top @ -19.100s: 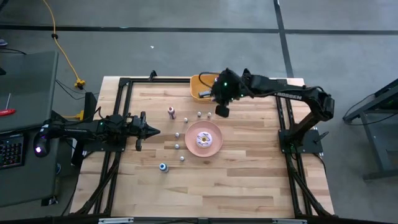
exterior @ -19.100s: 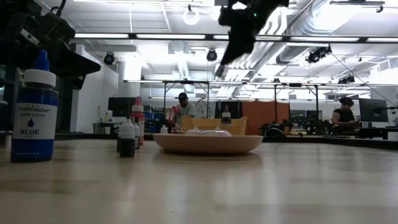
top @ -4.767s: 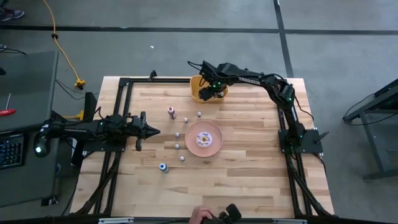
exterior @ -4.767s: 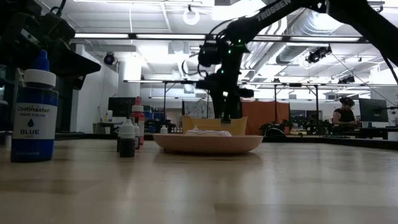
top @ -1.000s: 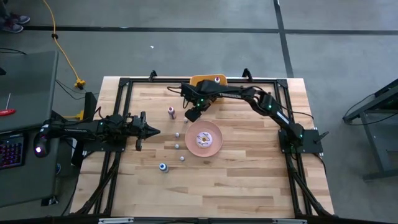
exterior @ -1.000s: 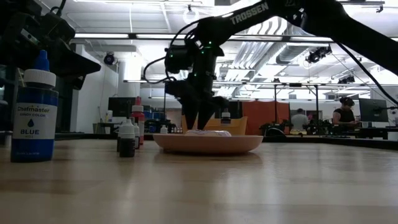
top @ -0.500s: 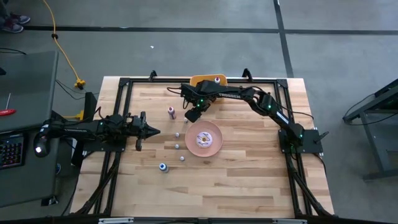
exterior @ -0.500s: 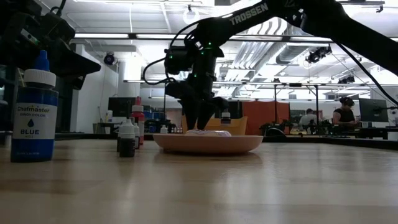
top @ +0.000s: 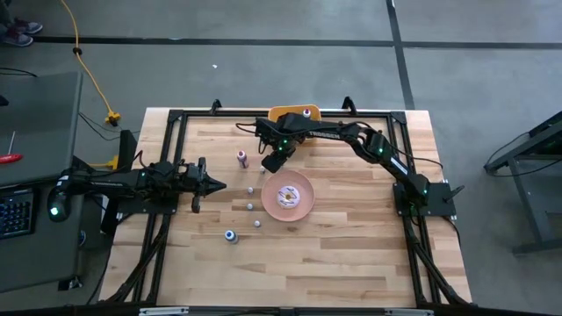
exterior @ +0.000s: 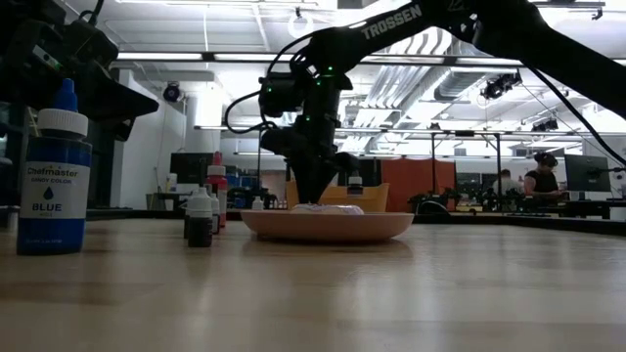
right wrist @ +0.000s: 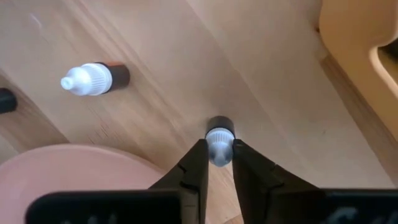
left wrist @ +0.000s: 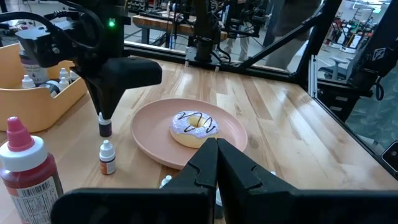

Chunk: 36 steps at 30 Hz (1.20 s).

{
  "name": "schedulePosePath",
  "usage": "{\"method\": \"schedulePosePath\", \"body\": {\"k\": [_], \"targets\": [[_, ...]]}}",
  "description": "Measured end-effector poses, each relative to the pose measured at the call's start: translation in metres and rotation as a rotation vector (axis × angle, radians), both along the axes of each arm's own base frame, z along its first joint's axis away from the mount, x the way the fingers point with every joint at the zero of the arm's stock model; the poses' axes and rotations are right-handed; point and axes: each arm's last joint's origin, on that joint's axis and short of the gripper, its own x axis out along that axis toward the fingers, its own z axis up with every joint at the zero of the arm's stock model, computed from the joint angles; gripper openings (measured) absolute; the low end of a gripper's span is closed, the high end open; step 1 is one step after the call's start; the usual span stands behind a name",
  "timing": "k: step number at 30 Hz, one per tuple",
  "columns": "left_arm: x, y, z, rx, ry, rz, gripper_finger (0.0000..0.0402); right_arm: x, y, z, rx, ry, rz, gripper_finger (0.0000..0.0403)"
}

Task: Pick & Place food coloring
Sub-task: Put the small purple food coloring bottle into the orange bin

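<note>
from above, the small bottle (right wrist: 219, 142) the right gripper (top: 274, 161) works on is hidden under the gripper itself, and in the low view the pink plate (exterior: 328, 226) and the arm cover it too; only the wrist views show it. there it stands upright on the wooden table (top: 342, 246), white cap up, just beside the plate's rim, with the orange bin (left wrist: 37, 102) a little farther off on its other side. the bin is cut off in both wrist views, though a few more small bottles show inside it. the right gripper points straight down over the bottle, its two fingers (right wrist: 193, 168) drawn in narrow, one on each side of the cap and touching it or all but touching it; the bottle's base rests on the wood. another tiny bottle (right wrist: 94, 77) stands near it, apart. more food coloring is scattered on the table: a red-capped bottle (top: 242, 159), a blue-capped one (top: 230, 235), and a few whitish specks near the plate, too small to make out in detail from above. the plate carries a white-and-pink doughnut (left wrist: 194, 127). the left gripper (top: 218, 184) waits at the table's left side, its fingers (left wrist: 208, 168) pressed together with nothing between them.
</note>
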Motion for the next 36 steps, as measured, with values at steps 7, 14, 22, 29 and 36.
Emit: {"method": "schedulePosePath", "body": {"k": [7, 14, 22, 29, 36], "targets": [[0.0, 0.0, 0.0, 0.0, -0.001, 0.0, 0.0001, 0.0, 0.0, 0.001, -0.002, -0.001, 0.01, 0.0046], [0.0, 0.0, 0.0, 0.0, 0.0, 0.0, 0.0001, -0.003, -0.001, 0.019, -0.016, -0.045, 0.018, 0.0035], [0.0, 0.0, 0.0, 0.0, 0.0, 0.0, 0.0001, -0.017, -0.003, 0.068, -0.059, -0.153, 0.003, 0.004], [0.0, 0.0, 0.0, 0.0, 0.0, 0.0, 0.0001, -0.032, -0.013, 0.102, -0.154, -0.216, -0.045, 0.0039], [0.0, 0.0, 0.0, 0.0, 0.0, 0.0, 0.0001, -0.044, -0.026, 0.104, -0.172, -0.16, -0.09, 0.0035]]}}
